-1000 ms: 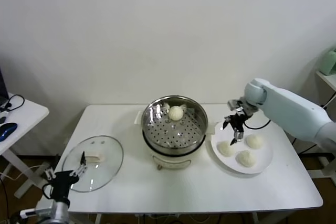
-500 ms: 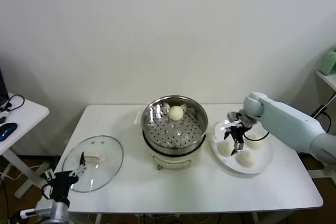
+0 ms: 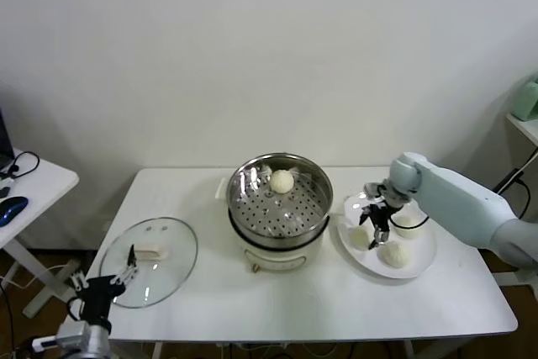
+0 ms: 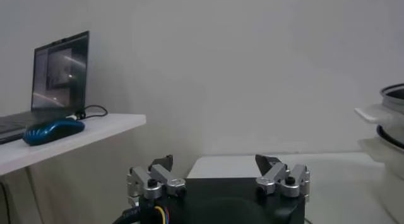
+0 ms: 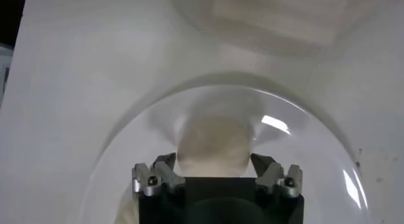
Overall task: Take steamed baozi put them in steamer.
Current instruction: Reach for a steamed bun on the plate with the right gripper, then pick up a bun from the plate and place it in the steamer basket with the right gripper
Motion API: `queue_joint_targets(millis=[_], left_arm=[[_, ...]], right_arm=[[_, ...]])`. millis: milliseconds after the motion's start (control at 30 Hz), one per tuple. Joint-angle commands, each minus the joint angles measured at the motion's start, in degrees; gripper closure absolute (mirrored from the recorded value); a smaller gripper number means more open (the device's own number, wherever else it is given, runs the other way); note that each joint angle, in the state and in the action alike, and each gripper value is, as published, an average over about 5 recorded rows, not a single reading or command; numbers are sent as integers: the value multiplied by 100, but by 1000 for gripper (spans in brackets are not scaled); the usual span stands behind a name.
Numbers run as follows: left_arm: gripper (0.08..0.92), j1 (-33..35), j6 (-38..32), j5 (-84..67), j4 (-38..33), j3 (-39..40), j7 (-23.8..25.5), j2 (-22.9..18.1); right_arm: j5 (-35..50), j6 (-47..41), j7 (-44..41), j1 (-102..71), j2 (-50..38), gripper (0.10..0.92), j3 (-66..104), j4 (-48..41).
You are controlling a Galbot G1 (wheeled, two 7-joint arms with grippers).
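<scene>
One steamed baozi [image 3: 282, 181] lies at the back of the steamer [image 3: 252, 245], on its perforated tray. Three more sit on the white plate [image 3: 424, 260] to its right. My right gripper [image 3: 375, 227] is down on the plate's left side. In the right wrist view its fingers [image 5: 165, 161] press both flanks of a cream baozi [image 5: 213, 143], which rests on the plate [image 5: 303, 137]. The other two baozi [image 3: 393, 253] [image 3: 408, 224] lie free beside it. My left gripper [image 3: 126, 262] waits open at the table's front left corner, and nothing lies between its fingers [image 4: 214, 163].
A flat round glass lid [image 3: 164, 271] lies on the white table [image 3: 277, 300], left of the steamer, under the left gripper's tips. A side table at far left carries a blue mouse [image 3: 10, 208] and a laptop [image 4: 60, 70]. A shelf edge stands at far right.
The right gripper came down from above the plate's back left edge onto the left baozi, and its fingers narrowed around it. The left arm stayed put.
</scene>
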Motion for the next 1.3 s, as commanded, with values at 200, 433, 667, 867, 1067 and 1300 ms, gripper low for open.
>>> queue_joint_targets(millis=[200, 433, 667, 867, 1067, 1300], left_arm=[[177, -5, 1, 0, -5, 4, 0, -4], [177, 5, 0, -3, -4, 0, 2, -3], [177, -39, 24, -5, -15, 15, 0, -10], [177, -64, 47, -1, -35, 34, 4, -8], [177, -102, 55, 39, -30, 108, 17, -2], [177, -123, 51, 86, -49, 175, 90, 26]], right_arm=[[-28, 5, -1, -36, 2, 312, 83, -2], [236, 7, 21, 165, -71, 308, 26, 115], [799, -19, -72, 1017, -282, 304, -266, 310], [1908, -114, -94, 2136, -403, 304, -930, 355], [3069, -297, -114, 3253, -297, 295, -1766, 406], [4043, -583, -116, 4090, 137, 279, -2529, 628]])
